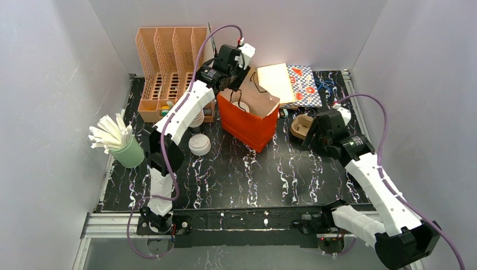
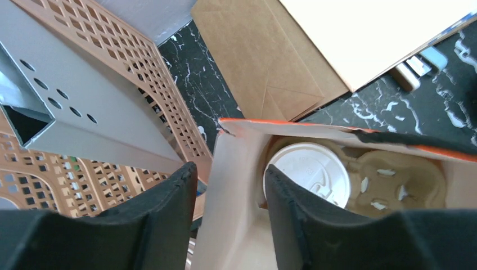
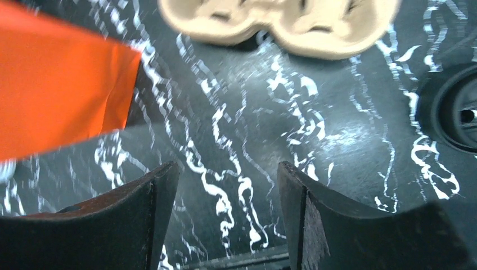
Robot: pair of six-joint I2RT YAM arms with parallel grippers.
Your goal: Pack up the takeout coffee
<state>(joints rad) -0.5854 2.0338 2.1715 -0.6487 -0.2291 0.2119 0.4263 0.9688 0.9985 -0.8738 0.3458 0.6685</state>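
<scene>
My left claw (image 2: 229, 169) is at the mouth of the orange paper bag (image 1: 247, 126), in the upper middle of the overhead view. Its jaws stand partly apart with the bag's near wall rising between them, one finger outside the bag and one inside. I see no pinch on the paper, and the claw has hold of nothing.

Inside the bag, just right of centre in the left wrist view, is the takeout cup with a round white plastic lid (image 2: 308, 171). It is seated in a moulded tan pulp carrier (image 2: 394, 180). Only the lid shows; the cup body is hidden.

My right claw (image 3: 228, 169) hangs over the black white-veined desk (image 3: 337, 140), right of the bag in the overhead view, jaws wide and empty. In its own view a second tan pulp carrier (image 3: 281, 22) lies along the top and the bag's orange side fills the left. At the right edge is a round black lid (image 3: 455, 109); I cannot tell whether a cup sits under it.

On the left of the overhead view are a peach plastic file rack (image 1: 169, 62), a pale green cup of white wrapped straws (image 1: 126, 151) and a loose white lid (image 1: 199, 145).
</scene>
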